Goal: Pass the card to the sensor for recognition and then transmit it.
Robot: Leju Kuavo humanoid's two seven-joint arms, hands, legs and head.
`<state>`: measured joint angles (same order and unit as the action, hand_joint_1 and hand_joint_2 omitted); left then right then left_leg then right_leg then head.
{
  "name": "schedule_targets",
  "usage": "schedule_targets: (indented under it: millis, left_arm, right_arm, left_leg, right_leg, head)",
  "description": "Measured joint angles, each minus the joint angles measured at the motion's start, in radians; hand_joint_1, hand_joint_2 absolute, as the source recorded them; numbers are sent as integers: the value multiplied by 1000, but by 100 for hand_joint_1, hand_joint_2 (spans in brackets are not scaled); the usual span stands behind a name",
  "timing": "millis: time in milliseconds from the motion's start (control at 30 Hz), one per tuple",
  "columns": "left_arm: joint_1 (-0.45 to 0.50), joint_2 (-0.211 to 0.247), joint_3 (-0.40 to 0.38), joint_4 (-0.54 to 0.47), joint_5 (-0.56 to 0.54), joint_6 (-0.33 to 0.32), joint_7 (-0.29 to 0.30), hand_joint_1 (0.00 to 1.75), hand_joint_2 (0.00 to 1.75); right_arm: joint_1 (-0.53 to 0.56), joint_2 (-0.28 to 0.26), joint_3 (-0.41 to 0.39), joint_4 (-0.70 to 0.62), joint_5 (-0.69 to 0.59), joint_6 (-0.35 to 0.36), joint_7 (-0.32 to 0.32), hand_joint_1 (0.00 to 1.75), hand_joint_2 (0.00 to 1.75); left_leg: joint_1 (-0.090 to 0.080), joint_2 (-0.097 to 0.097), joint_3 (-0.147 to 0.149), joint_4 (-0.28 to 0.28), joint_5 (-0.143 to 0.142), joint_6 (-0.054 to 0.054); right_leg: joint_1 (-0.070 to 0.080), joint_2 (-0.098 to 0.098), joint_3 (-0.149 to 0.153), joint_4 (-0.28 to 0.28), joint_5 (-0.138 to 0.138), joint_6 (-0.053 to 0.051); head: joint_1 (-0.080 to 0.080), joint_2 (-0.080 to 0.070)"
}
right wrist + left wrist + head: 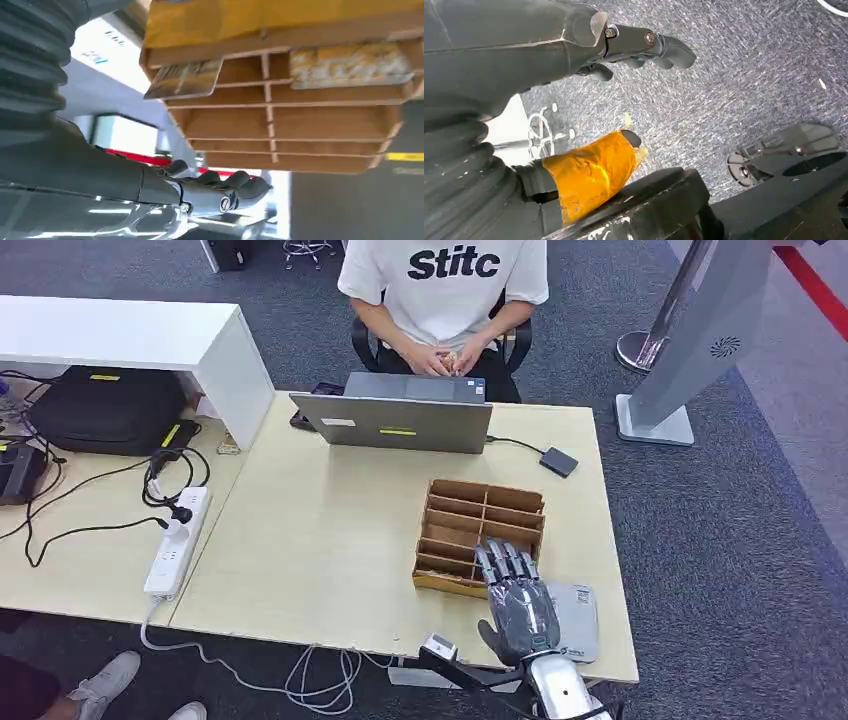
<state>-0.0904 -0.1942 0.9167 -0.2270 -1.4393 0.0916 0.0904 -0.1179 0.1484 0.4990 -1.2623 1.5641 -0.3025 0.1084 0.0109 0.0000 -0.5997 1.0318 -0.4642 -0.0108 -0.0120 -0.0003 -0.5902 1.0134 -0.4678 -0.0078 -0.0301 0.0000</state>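
A wooden slotted card rack [480, 535] stands on the table's right half. In the right wrist view a card [185, 80] sticks out of one slot of the rack [280, 125], and another card [350, 65] lies in a neighbouring slot. My right hand [515, 600] hovers at the rack's near edge, fingers stretched out over the front slots and holding nothing; its fingers [220, 192] stay apart from the cards. Beside that hand a flat grey pad [580, 620] lies near the table's front edge. My left hand [644, 47] hangs over carpet, empty, with its fingers loosely bent.
A person sits behind an open laptop [405, 420] at the far edge. A small black box [558, 461] on a cable lies right of the laptop. A power strip [178, 540] and cables lie on the left table. A grey stand [690, 350] is on the floor.
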Motion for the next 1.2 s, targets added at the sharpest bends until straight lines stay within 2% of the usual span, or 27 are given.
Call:
schedule_targets:
  millis: [167, 767, 1033, 1200]
  left_arm:
    - [0, 0, 2, 0, -7, 1, 3, 0, 175]
    - [0, 0, 18, 0, -13, 2, 3, 0, 175]
    - [0, 0, 24, 0, -13, 4, 6, 0, 175]
    - [0, 0, 27, 0, -13, 6, 6, 0, 175]
  right_arm:
    - [-23, 0, 27, 2, 8, 2, 31, 0, 175]
    - [-44, 0, 35, 56, 8, 38, 14, 0, 175]
    - [-49, 8, -7, 85, -59, 50, -31, 0, 175]
    - [-49, 11, -37, 82, -67, 51, -38, 0, 175]
  left_leg:
    - [0, 0, 0, 0, 0, 0]
    - [0, 0, 0, 0, 0, 0]
    - [0, 0, 0, 0, 0, 0]
    - [0, 0, 0, 0, 0, 0]
  right_leg:
    - [0, 0, 0, 0, 0, 0]
    - [0, 0, 0, 0, 0, 0]
    - [0, 0, 0, 0, 0, 0]
    - [0, 0, 0, 0, 0, 0]
  head:
    - [0, 0]
    - [0, 0]
    - [0, 0]
    - [0, 0]
